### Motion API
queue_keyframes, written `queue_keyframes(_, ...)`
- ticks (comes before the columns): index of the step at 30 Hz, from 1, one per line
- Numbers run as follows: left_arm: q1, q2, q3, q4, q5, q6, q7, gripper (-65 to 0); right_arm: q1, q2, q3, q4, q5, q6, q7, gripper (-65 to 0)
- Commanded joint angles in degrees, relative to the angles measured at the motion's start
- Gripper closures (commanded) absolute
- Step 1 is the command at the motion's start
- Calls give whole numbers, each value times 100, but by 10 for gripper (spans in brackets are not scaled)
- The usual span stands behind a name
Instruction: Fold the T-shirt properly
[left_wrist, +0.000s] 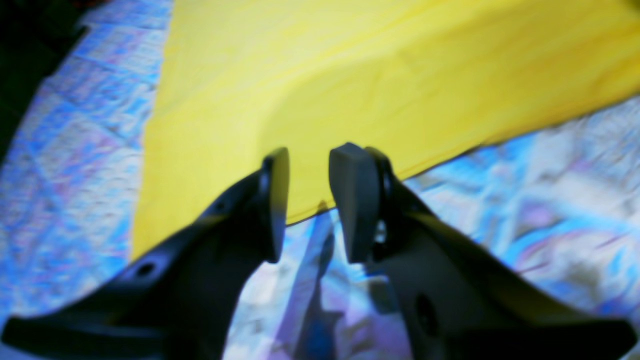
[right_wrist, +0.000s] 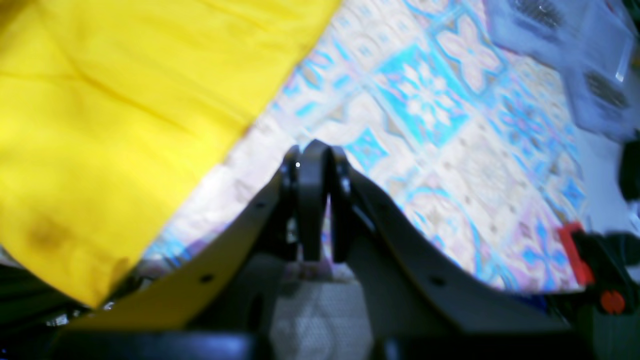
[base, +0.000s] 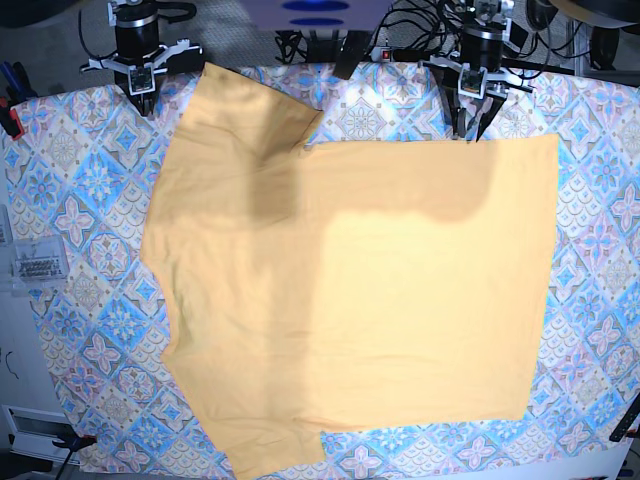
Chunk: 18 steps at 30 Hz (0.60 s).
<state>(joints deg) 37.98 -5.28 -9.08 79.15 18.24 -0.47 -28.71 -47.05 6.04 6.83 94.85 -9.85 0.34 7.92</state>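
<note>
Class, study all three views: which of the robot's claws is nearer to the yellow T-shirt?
Left. The left claw hangs right at the T-shirt edge, jaws parted. The right claw sits shut over the tablecloth, off the shirt's side.

I can read no text, label, brand, number or sign anywhere in my three views. The T-shirt (base: 350, 290) is plain yellow cloth with no print showing, and the tablecloth (base: 590, 250) on the surface bears only a tile pattern, no lettering.
</note>
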Motion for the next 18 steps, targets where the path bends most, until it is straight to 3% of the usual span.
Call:
queue_keyframes(1,49,-39,-125,133,27,34,-140,-200,-82,42,16,84,22,-47,135,-24)
queue_keyframes(6,66,-48,-749,159,976,-168,-114,-221,-82,42,16,67,22,-47,135,-24)
queue_keyframes(10,66,-30,-1259,608,1882,-634,871,-220,-82,42,16,58,22,-47,135,-24)
queue_keyframes(14,40,-30,-1241,1205,2251,-1215,1996,-220,-82,42,16,32,22,-47,135,-24)
queue_keyframes(18,-171,-30,-1241,1364,2541,-1584,2260,-220,-73,42,16,32,22,-47,135,-24)
